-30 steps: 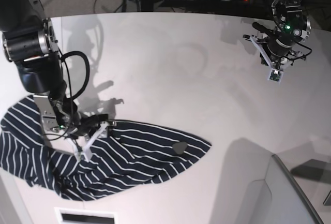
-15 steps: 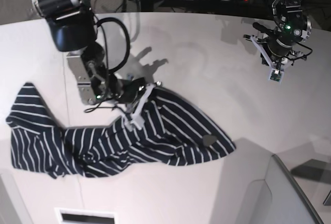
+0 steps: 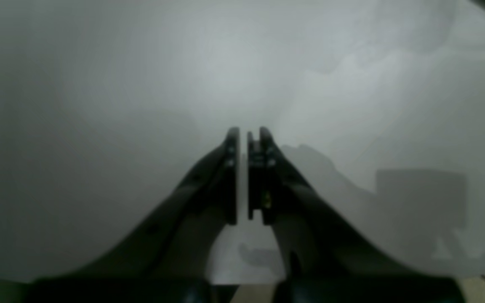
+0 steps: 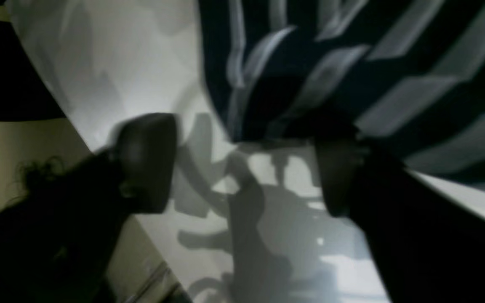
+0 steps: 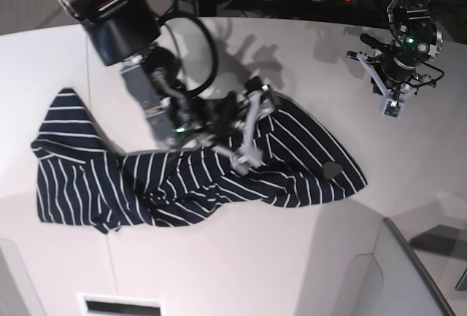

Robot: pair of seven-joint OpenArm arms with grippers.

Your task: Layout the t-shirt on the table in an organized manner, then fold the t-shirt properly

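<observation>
Base view: the t-shirt (image 5: 182, 177), dark with thin white stripes, lies crumpled in a long band across the white counter (image 5: 306, 243), one end spread near the left edge, the other reaching toward the right with a small dark grey patch (image 5: 333, 171) on it. Over its upper middle edge hangs the right gripper (image 5: 250, 128), its pale fingers (image 5: 248, 157) spread apart and released, with cloth just beneath them; the right wrist view shows striped fabric between and beyond the tips. Well apart, at the far right, the left gripper (image 5: 392, 103) hovers over bare counter, fingers (image 3: 232, 168) clenched together on nothing.
</observation>
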